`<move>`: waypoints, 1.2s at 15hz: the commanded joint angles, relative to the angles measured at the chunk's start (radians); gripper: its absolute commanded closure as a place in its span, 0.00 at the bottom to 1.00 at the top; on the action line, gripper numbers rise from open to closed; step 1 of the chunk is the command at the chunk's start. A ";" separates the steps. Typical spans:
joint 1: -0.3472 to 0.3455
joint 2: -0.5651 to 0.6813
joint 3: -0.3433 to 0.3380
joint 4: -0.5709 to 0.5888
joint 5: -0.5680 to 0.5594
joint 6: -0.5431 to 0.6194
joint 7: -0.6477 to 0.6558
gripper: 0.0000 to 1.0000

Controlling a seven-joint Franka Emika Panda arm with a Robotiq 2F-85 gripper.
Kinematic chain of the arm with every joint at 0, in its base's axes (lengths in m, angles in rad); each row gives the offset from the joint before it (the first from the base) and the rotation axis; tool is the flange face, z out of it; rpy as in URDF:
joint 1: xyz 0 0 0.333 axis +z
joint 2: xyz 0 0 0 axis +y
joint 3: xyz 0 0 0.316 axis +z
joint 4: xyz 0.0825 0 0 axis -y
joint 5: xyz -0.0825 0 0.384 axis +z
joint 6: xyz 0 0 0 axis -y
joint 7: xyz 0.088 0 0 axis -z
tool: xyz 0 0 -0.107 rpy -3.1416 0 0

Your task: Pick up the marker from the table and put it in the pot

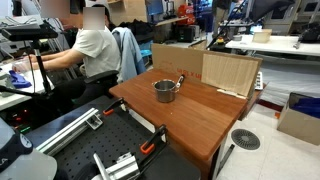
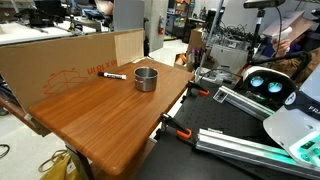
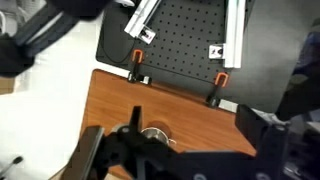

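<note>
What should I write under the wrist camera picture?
Looking past the claw at the silver pot on the wooden table, orange clamps and black workbench beyond.

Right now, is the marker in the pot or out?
Out. The black marker lies flat on the wooden table, beside the silver pot.

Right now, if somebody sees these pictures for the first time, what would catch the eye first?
The reddish-brown wooden table stands out, with a shiny silver pot on it and a dark marker lying beside the pot, not touching it. Cardboard sheets stand along one edge of the table, and in an exterior view a person in a pale shirt sits nearby.
</note>
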 commanded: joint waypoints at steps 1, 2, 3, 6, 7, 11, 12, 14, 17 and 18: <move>0.027 0.005 -0.021 0.002 -0.011 -0.004 0.013 0.00; 0.027 0.005 -0.021 0.002 -0.011 -0.004 0.013 0.00; 0.027 0.005 -0.021 0.002 -0.011 -0.004 0.013 0.00; 0.027 0.005 -0.021 0.002 -0.011 -0.004 0.013 0.00; 0.027 0.005 -0.021 0.002 -0.011 -0.004 0.013 0.00; 0.027 -0.005 -0.019 -0.010 -0.026 0.017 0.012 0.00; 0.024 -0.013 -0.018 -0.026 -0.039 0.044 0.017 0.00; 0.019 -0.023 -0.025 -0.058 -0.064 0.114 0.019 0.00; 0.007 -0.024 -0.049 -0.111 -0.101 0.230 0.021 0.00; -0.002 -0.023 -0.061 -0.135 -0.117 0.279 0.022 0.00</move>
